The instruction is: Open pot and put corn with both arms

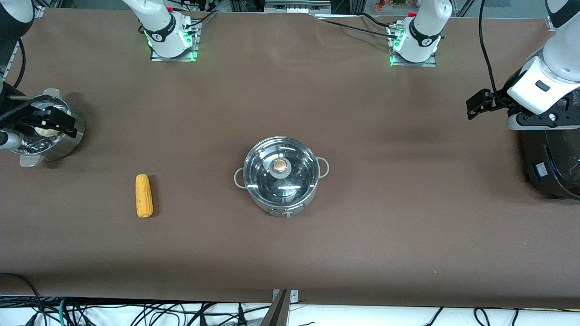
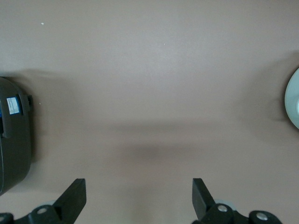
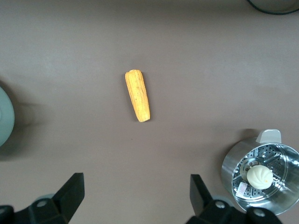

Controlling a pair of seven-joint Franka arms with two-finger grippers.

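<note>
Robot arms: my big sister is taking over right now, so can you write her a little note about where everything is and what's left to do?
Left gripper: open, empty, up over bare table beside the large black cooker at the left arm's end.
Right gripper: open, empty, over the perforated steel steamer pot with a pale bun, at the right arm's end.
Round shiny steel pot: mid-table, glass lid with copper knob on it.
Yellow-orange corn cob: lying on the table, toward the right arm's end from the pot.
Done: nothing.
Left: lift the lid, put the corn in the pot.
</note>
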